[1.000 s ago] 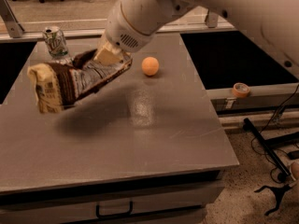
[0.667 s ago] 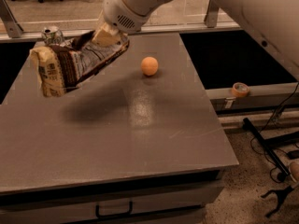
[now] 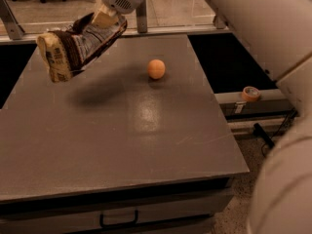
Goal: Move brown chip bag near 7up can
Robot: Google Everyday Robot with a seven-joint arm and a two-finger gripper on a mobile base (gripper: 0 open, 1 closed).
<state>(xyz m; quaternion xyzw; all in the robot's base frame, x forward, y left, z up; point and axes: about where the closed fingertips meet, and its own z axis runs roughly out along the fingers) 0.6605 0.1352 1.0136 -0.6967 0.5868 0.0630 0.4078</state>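
our gripper [image 3: 106,19] is clamped on the upper end of the brown chip bag [image 3: 73,50], beyond the orange ball [image 3: 156,68] and to its left. we hold the bag clear of the table [image 3: 146,150] at a tilt. the gripped end sits higher and nearer the ball, and the free end hangs lower and farther to the ball's left.

the bag is long and crinkly, with a dark brown middle that carries pale lettering. its free end is cream-yellow with small dark print, creased and puckered. a soft shadow from it lies on the tabletop just left of the ball.

the ball is small, round and matte, and it rests on the tabletop. the tabletop is flat, grey and smooth, with a dull sheen in front of the ball and a few faint scratches.

well in front of the ball, under the table's front edge, a drawer with a dark loop handle [image 3: 118,222] is closed, so we cannot see what is in it. right of the ball, off the table, a tan tape roll [image 3: 250,93] lies on a low ledge. our arm [image 3: 253,23], in a smooth white casing, passes above and right of the ball.
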